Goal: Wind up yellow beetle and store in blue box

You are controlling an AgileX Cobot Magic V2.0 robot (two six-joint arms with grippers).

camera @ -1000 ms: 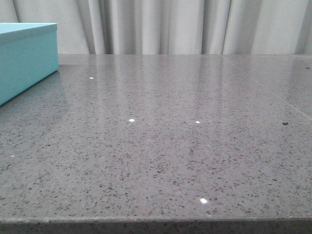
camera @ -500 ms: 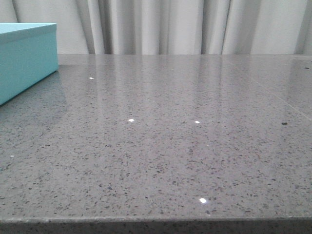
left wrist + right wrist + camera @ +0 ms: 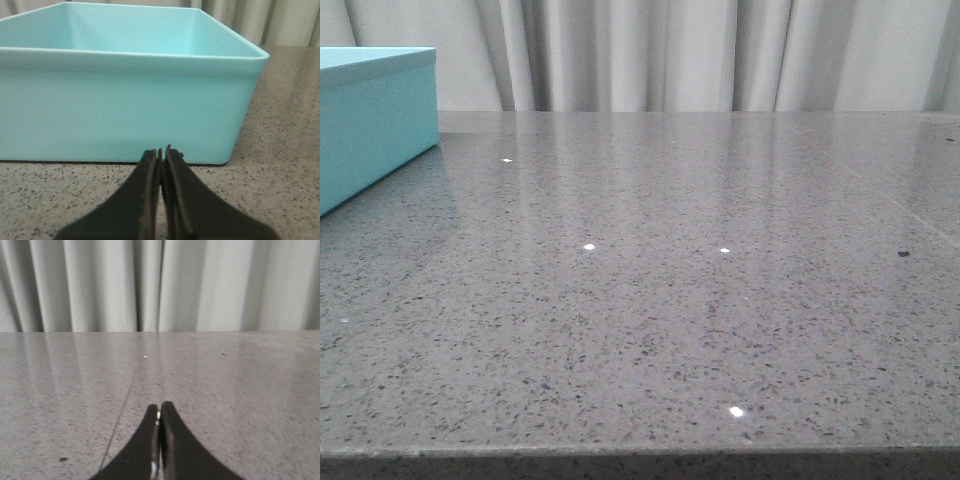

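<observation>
We see one blue box (image 3: 370, 115) at the far left corner of the desk (image 3: 660, 300), its near side running off the left edge of the front view. From that box to the right edge the grey speckled desk lies as one unbroken span, and its near edge runs as a dark band along the bottom of the front view. A thin seam (image 3: 900, 210) crosses the surface toward the far right corner, and one small dark speck (image 3: 904, 254) lies near the right edge. Pale pleated curtains (image 3: 700, 50) hang behind the far edge.

In the left wrist view we look at one wall of the blue box (image 3: 120, 110) and into its open, lidless interior, whose inner walls are smooth. The left gripper (image 3: 161, 152) sits low over the desk just short of that wall; we cannot tell whether it touches. Its jaws are pressed together with nothing between them.

In the right wrist view the right gripper (image 3: 159, 410) is over bare desk (image 3: 240, 390), facing the curtains (image 3: 200, 285), with the seam (image 3: 122, 415) passing beside it. Its jaws are likewise closed on nothing.

We count one box and two grippers. The yellow beetle appears in none of the three views, so we cannot say where it is.
</observation>
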